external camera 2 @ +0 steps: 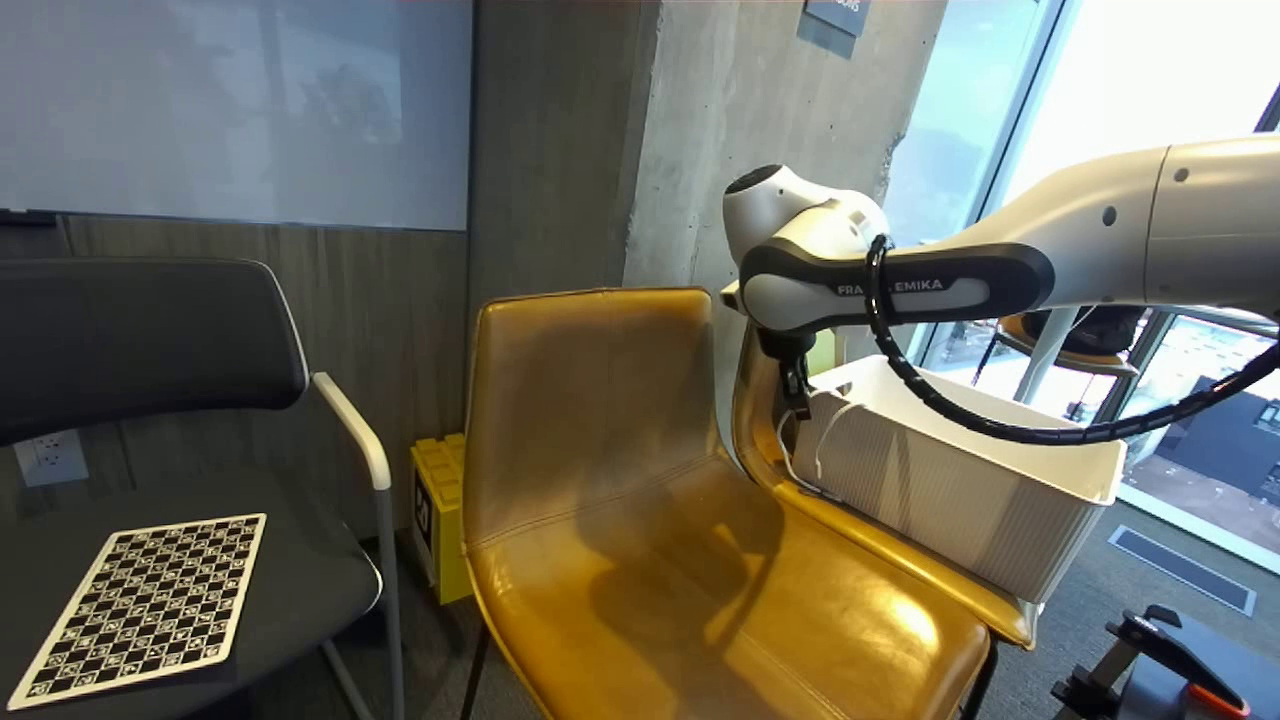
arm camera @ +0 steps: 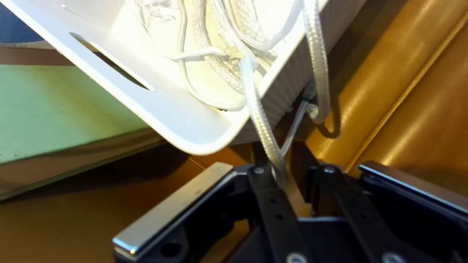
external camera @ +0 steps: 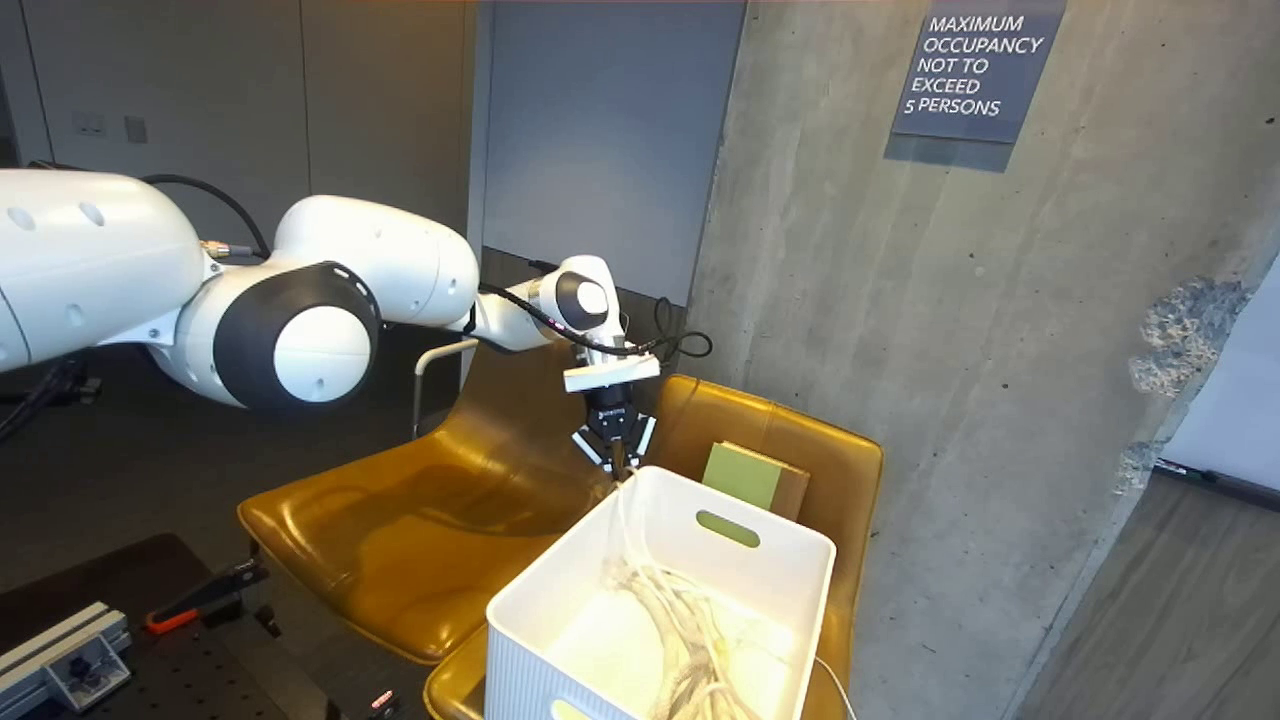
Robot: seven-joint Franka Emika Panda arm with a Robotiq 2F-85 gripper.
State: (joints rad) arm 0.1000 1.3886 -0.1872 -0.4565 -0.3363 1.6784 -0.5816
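My gripper (arm camera: 280, 159) is partly open at a corner of a white ribbed bin (arm camera: 182, 120). A pale braided cord (arm camera: 260, 115) runs over the bin's rim and down between the two fingers, with a visible gap beside it. Another loop of cord (arm camera: 321, 73) hangs outside the bin wall. In both exterior views the gripper (external camera: 615, 465) (external camera 2: 798, 402) points down beside the bin (external camera: 800, 550) (external camera 2: 900, 490). Several cords (external camera: 690, 640) lie tangled inside the bin. The cord's end below the fingers is hidden.
The bin stands on a tan leather chair (external camera: 850, 480). A green book (external camera: 740, 475) leans between bin and backrest. A second tan chair (external camera 2: 600, 400) adjoins it. A dark chair (external camera 2: 150, 370) holds a checkered board (external camera 2: 150, 600). A concrete column (external camera: 950, 300) rises behind.
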